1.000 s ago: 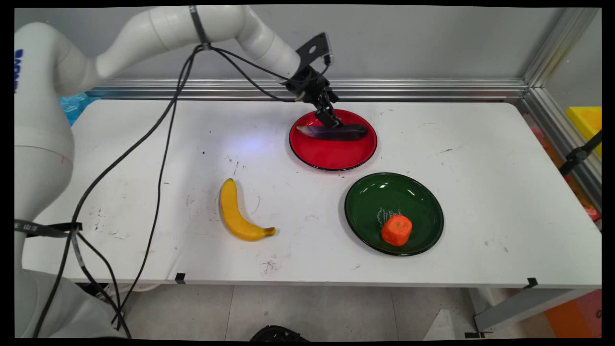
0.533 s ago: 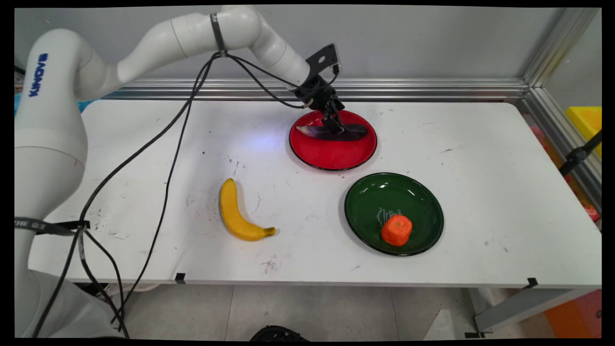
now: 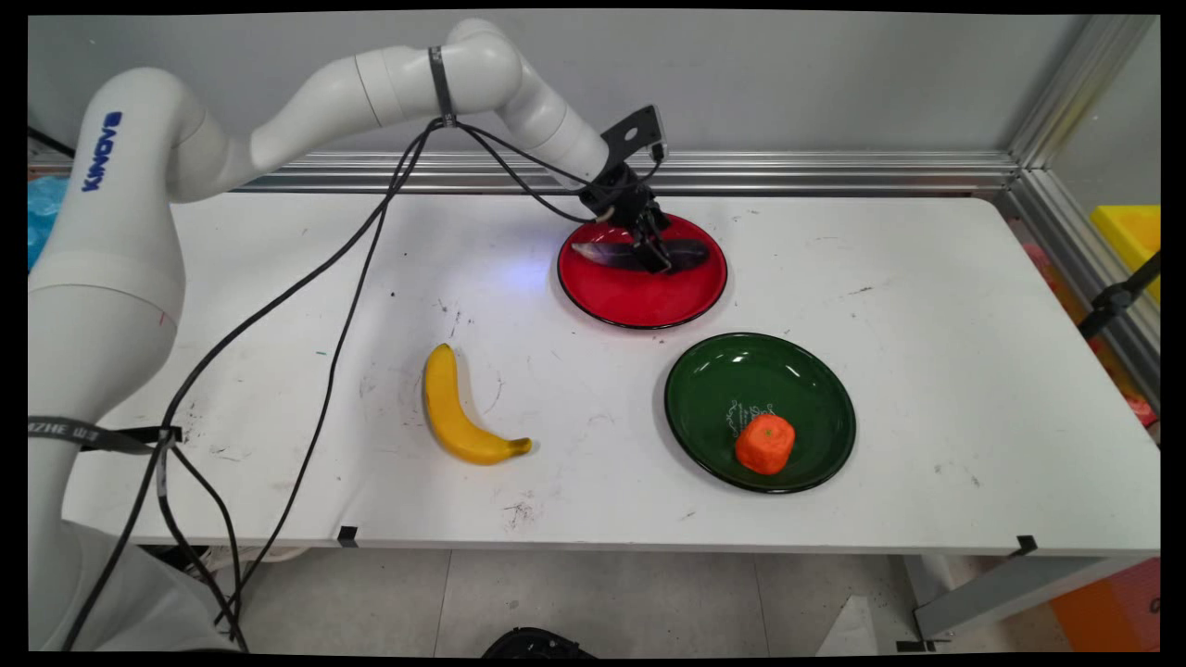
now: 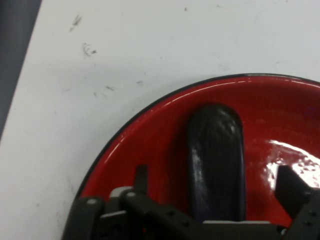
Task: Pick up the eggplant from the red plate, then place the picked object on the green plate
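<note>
The gripper (image 3: pixel 656 259) was down over the red plate (image 3: pixel 639 301), its fingers spread wide with one on each side of the dark purple eggplant (image 3: pixel 681 251) that lay across the plate. In the hand view the two fingers (image 4: pixel 141 176) stood apart from the eggplant (image 4: pixel 216 160), with red plate (image 4: pixel 150 145) showing between them and it, so nothing was clamped. The hand was tilted in from the far left, which lined the fingers up across the eggplant's narrow width rather than along its length.

The eggplant rested in the far half of the plate, lying left to right, and the plate's raised rim kept it from rolling off. The red plate stood at the far middle of the white table (image 3: pixel 927 306).

Nearer and to the right sat a green plate (image 3: pixel 704 389) holding an orange mandarin toward its near edge. A banana (image 3: pixel 456 412) lay bare on the table, well to the left of the green plate.
</note>
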Tool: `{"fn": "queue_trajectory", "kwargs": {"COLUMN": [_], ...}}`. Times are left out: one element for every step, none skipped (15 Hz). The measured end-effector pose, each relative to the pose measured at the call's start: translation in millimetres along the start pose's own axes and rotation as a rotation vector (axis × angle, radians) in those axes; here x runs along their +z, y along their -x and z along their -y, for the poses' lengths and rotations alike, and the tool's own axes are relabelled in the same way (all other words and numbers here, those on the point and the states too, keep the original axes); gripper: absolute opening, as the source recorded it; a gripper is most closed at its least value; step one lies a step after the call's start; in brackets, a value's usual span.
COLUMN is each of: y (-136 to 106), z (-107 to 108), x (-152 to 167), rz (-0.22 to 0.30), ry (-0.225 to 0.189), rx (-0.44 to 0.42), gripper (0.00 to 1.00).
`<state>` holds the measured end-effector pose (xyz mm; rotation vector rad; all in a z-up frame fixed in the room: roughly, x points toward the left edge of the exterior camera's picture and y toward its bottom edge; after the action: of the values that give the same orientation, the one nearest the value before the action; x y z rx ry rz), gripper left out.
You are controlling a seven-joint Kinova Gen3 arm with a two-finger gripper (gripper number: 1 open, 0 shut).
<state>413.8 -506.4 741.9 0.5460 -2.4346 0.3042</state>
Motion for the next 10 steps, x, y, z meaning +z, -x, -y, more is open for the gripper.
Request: {"fn": "queue_trajectory", "kwargs": {"y": [0.7,1.5,2.2,3.0,3.7,4.0,3.9,3.0,1.3,0.3], "z": [-0.2,-0.5,-0.8,-1.1,-1.6,-1.9,-2.2,-2.6,-2.9,-3.1], "x": [2.9,5.6,7.4,9.3,10.5,10.7,10.5,8.7,5.9,3.9], "rz": [0.0,0.0,0.0,0.0,0.0,0.0,-0.001,-0.003,-0.007,-0.009], "ry": [0.002,0.004,0.006,0.009,0.011,0.011,0.012,0.012,0.011,0.01], "rx": [-0.003,-0.006,-0.008,-0.011,-0.013,-0.013,-0.013,-0.013,-0.012,-0.012], "gripper": [1.0,0.0,0.0,0.0,0.0,0.0,0.0,0.0,0.0,0.0]}}
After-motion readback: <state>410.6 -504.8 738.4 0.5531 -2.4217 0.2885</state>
